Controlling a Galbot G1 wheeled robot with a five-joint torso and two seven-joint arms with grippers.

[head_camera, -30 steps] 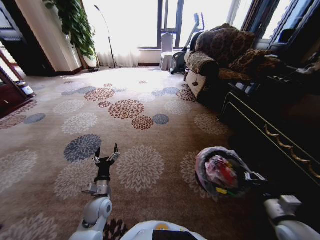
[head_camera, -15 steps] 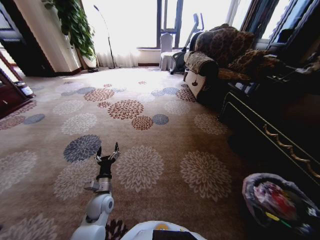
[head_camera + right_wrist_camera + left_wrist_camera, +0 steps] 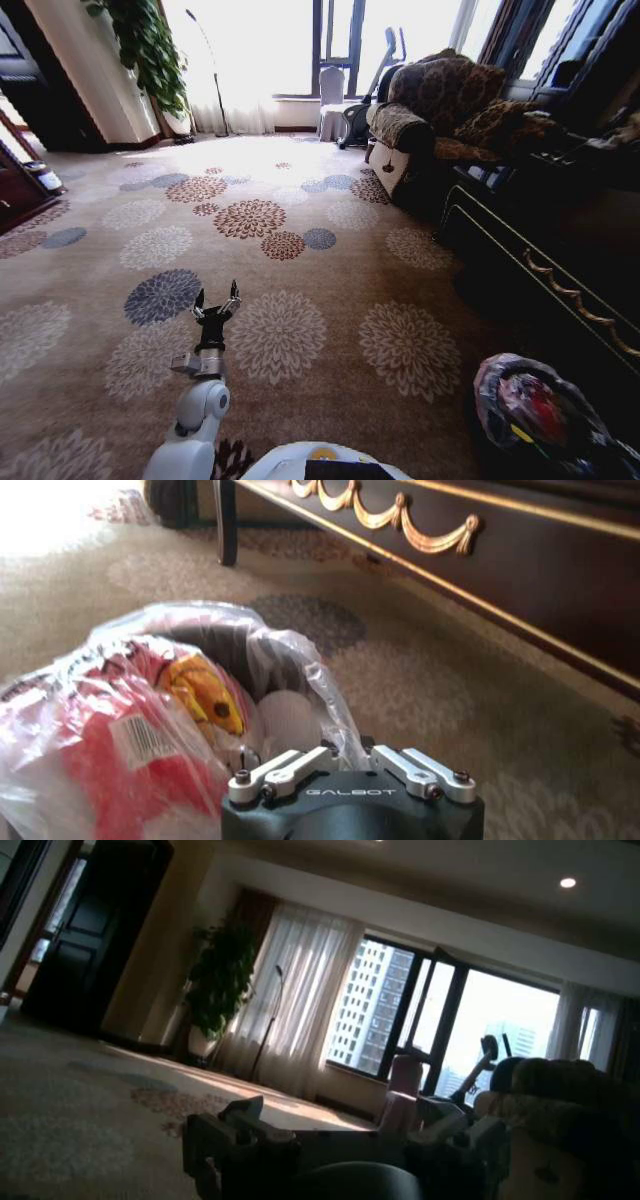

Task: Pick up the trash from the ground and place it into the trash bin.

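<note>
Since the previous second, the right gripper [image 3: 352, 769], closed on the liner rim, has carried the trash bin [image 3: 540, 410] rightward and nearer the robot; the left gripper [image 3: 216, 305] hovers open and empty.

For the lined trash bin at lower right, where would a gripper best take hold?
Probably the trash bin's rim, from above, one of the jaws inside and one outside: the ruffled liner wraps a round wall, and packets fill the middle. The right gripper is already at that rim.
</note>
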